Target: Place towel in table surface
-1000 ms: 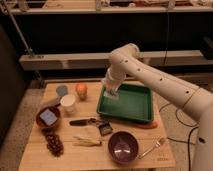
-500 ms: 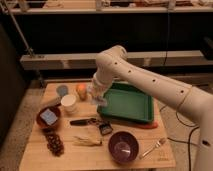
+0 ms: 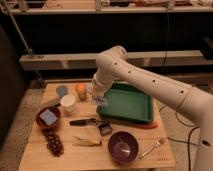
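My gripper [image 3: 98, 95] hangs from the white arm above the table surface [image 3: 100, 155], just off the left edge of the green tray [image 3: 129, 104] and right of the orange [image 3: 81, 90]. It is shut on the towel [image 3: 100, 101], a small whitish-blue cloth that hangs below the fingers, well above the wood. The white cup [image 3: 68, 104] stands to the left of the towel.
A dark red bowl with a bluish square piece [image 3: 48, 118] sits at the left, with grapes [image 3: 53, 143] in front of it. A dark tool [image 3: 84, 121], a black clip [image 3: 104, 129], a purple bowl [image 3: 122, 146], a fork [image 3: 153, 147] and a small grey bowl [image 3: 61, 90] lie around.
My gripper carried the towel left from above the green tray to beyond its left edge, staying at about the same height.
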Robot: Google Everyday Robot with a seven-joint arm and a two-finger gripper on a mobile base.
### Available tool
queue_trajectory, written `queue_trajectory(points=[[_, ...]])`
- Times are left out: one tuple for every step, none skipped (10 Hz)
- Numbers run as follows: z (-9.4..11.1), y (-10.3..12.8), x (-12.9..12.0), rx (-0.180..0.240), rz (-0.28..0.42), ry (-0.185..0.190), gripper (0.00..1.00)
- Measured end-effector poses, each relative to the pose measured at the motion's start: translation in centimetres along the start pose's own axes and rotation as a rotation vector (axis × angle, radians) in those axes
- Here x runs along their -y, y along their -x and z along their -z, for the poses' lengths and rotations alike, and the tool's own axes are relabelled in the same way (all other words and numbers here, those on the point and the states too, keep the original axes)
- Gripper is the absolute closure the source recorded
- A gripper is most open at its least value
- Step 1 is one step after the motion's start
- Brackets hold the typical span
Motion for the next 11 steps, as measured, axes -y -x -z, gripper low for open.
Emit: queue_trajectory(points=[[-0.4, 0.2, 0.6, 0.003, 0.030, 0.000, 1.00], [-1.6, 1.3, 2.2, 0.010, 0.104, -0.014, 1.00], [-2.1, 2.7, 3.2, 0.014, 0.163, -0.033, 1.00], [-2.6, 4.7, 4.7, 0.018, 0.225, -0.056, 1.00], [-2.8, 6.3, 6.1, 0.021, 0.273, -0.075, 1.00], [-3.0, 8.6, 8.0, 0.026, 0.341, -0.101, 1.00], [-3.0, 10.4, 9.6, 0.032, 0.395, -0.123, 1.00], [-3.0, 11.8, 11.3, 0.040, 0.444, -0.144, 1.00], [-3.4, 13.8, 13.8, 0.063, 0.517, -0.173, 1.00], [-4.0, 15.6, 15.6, 0.088, 0.568, -0.200, 1.00], [-5.1, 17.5, 17.3, 0.114, 0.619, -0.227, 1.00]])
